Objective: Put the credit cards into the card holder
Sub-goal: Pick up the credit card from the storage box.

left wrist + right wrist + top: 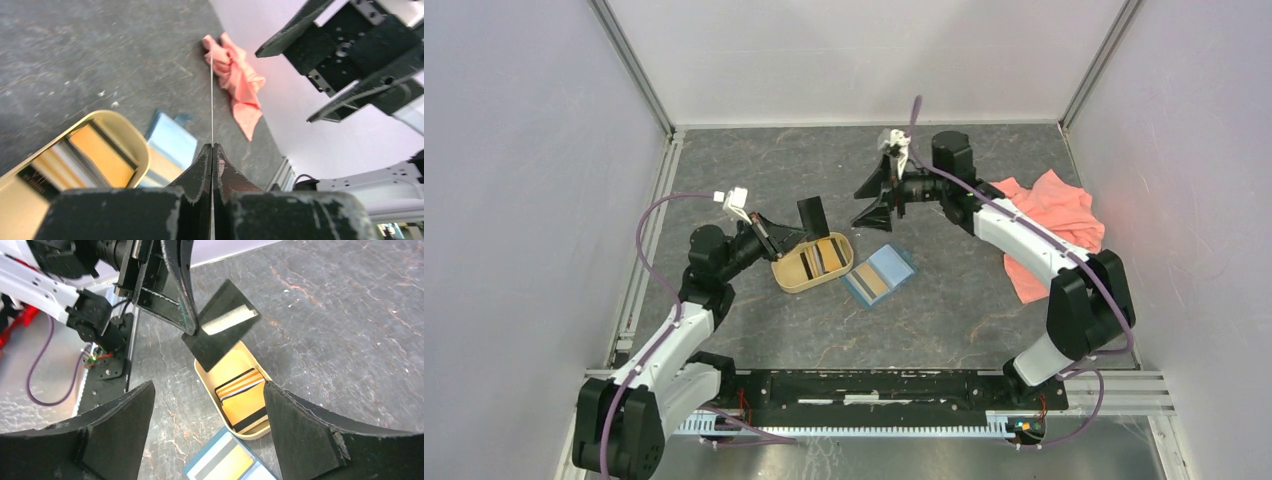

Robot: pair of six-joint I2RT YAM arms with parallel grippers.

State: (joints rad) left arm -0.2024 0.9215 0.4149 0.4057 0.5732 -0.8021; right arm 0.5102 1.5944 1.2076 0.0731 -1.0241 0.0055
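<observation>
My left gripper (pixel 792 233) (pixel 212 146) is shut on a black credit card (pixel 812 214) (pixel 222 322), held upright above the far end of the tan tray (pixel 786 280). In the left wrist view that card shows edge-on as a thin line (pixel 212 90). More credit cards (pixel 824 256) (pixel 243 400), yellow-gold with dark stripes, lie in the tray. The teal-blue card holder (pixel 879 273) (pixel 225 462) lies unfolded right of the tray, a yellow card in one pocket. My right gripper (pixel 868 203) (pixel 209 386) hovers open and empty beyond the card holder, facing the held card.
A pink cloth (pixel 1054 225) (pixel 235 75) lies crumpled at the right side of the dark stone-look table. White walls with metal rails enclose the table on the left, back and right. The tray's rim (pixel 205 377) nearly touches the card holder.
</observation>
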